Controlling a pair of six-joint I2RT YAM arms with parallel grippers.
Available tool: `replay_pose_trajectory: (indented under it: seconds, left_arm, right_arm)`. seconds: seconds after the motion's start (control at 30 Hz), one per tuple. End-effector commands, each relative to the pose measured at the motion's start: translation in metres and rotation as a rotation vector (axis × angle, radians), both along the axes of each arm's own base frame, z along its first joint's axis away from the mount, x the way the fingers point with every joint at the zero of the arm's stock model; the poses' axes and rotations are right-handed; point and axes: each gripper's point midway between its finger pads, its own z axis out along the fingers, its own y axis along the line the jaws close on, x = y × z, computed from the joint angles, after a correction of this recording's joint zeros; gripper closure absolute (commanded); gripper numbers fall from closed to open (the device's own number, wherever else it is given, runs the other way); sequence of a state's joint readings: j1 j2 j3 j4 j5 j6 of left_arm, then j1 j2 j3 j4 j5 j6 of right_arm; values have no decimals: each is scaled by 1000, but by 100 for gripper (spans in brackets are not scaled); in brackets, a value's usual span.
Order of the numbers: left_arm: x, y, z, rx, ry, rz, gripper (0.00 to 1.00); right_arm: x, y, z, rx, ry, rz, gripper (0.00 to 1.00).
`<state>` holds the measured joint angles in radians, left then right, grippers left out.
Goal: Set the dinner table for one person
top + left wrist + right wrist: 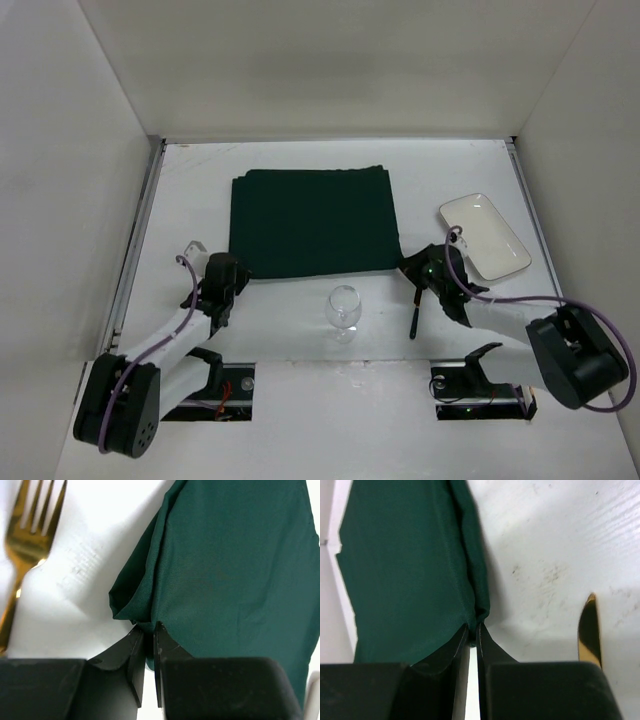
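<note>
A large white table (300, 170) with thin metal edge strips fills the overhead view, from the arm bases at the near edge to the white walls (330, 70) at the back and sides. A dark green cloth (313, 222) lies flat on its middle, towards the far side. The left gripper (232, 272) sits at the cloth's near left corner. In the left wrist view this gripper (148, 627) has its jaws nearly together, pinching the edge of the cloth (235, 570), which bunches into a fold just above them. The right gripper (412, 266) sits at the near right corner. In the right wrist view it (472, 627) is likewise clamped on the edge of the cloth (405, 570), whose hem folds up at the jaws. A clear stemmed glass (343, 310) stands upright on the table, just in front of the cloth's near edge and between the two arms. A white rectangular plate (484, 236) lies to the right of the cloth, close to the right gripper. A knife (414, 318) lies on the table beside the right arm, its gold blade tip (590, 635) showing in the right wrist view. A gold fork (20, 555) lies on the table to the left of the cloth, apart from it.
</note>
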<state>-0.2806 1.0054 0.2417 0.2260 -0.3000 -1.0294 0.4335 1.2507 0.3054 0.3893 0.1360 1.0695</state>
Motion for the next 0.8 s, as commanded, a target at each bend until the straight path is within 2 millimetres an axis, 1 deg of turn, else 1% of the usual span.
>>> replay_pose_trajectory:
  seconds: [0.0, 0.13, 0.23, 0.43, 0.5, 0.57, 0.7, 0.77]
  left_arm:
    - [-26, 13, -14, 89, 89, 3, 93]
    - [-32, 9, -17, 93, 102, -21, 93]
    - [-33, 3, -22, 98, 113, -42, 92]
    - [-29, -11, -17, 96, 96, -82, 92]
    - [-30, -10, -16, 95, 95, -80, 92]
    - [-35, -9, -13, 89, 99, -79, 92]
    - [-46, -2, -7, 98, 90, -61, 93]
    - [-51, 1, -6, 98, 101, -56, 93]
  right_arm:
    - [-12, -1, 5, -11, -9, 15, 86]
    - [-32, -7, 2, -41, 3, 28, 86]
    - [-39, -8, 12, -33, -9, 32, 86]
    - [-55, -27, 22, -77, -20, 0, 86]
    - [-57, -36, 21, -96, -17, -16, 85]
    - [-59, -42, 18, -96, -3, -24, 85]
    - [-57, -36, 14, -98, 13, 8, 84]
    - [-55, -34, 8, -108, 37, 15, 83]
